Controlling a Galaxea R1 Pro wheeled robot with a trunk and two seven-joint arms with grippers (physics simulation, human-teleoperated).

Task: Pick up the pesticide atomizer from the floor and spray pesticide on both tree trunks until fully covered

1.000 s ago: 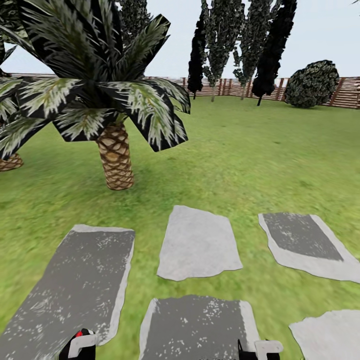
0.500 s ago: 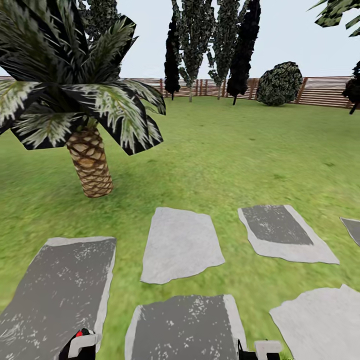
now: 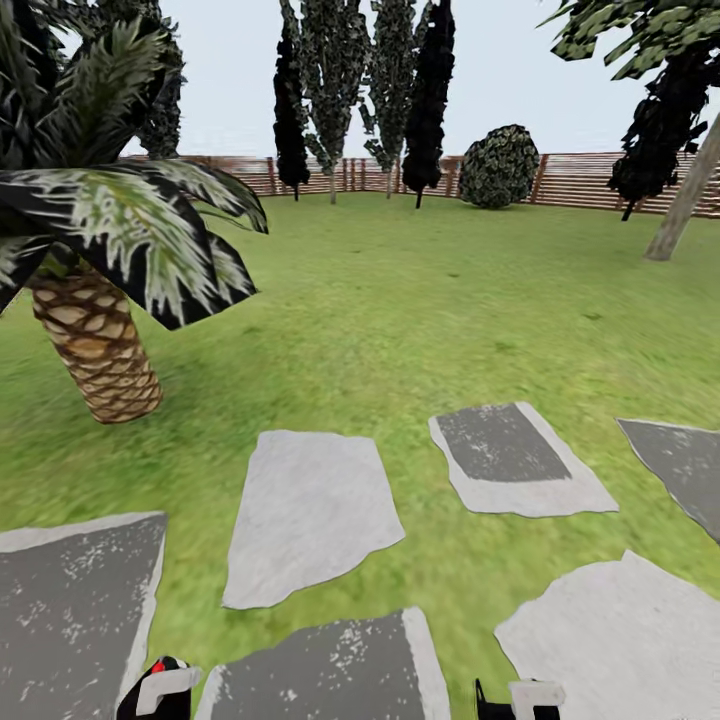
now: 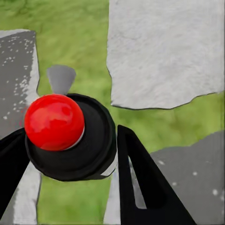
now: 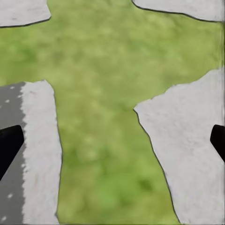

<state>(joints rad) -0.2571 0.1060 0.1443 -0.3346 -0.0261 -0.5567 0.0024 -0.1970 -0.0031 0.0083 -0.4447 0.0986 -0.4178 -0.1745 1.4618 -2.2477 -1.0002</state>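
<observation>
The pesticide atomizer (image 4: 54, 122), a dark bottle with a round red top, sits between the black fingers of my left gripper (image 4: 75, 164), which is shut on it. Its red top (image 3: 157, 666) also peeks out at the head view's lower edge by my left gripper (image 3: 160, 692). My right gripper (image 5: 112, 143) is open over grass and stepping stones, with nothing between its fingertips (image 5: 9, 145). It also shows at the head view's bottom (image 3: 520, 700). A tree with a pale bare trunk (image 3: 685, 200) and a blocky green crown (image 3: 640, 30) stands far right on the lawn.
A scaly-trunked palm (image 3: 95, 350) stands close on the left, its fronds overhanging. Several grey stepping stones (image 3: 310, 510) lie in the grass ahead. Narrow dark trees (image 3: 430, 90), a round shrub (image 3: 498, 165) and the slatted wooden fence (image 3: 580, 180) line the far side of the lawn (image 3: 400, 290).
The whole view has swung to the right, so the camera moved: the palm slid left and the pale-trunked tree came in at the right. Both grippers hold as before.
</observation>
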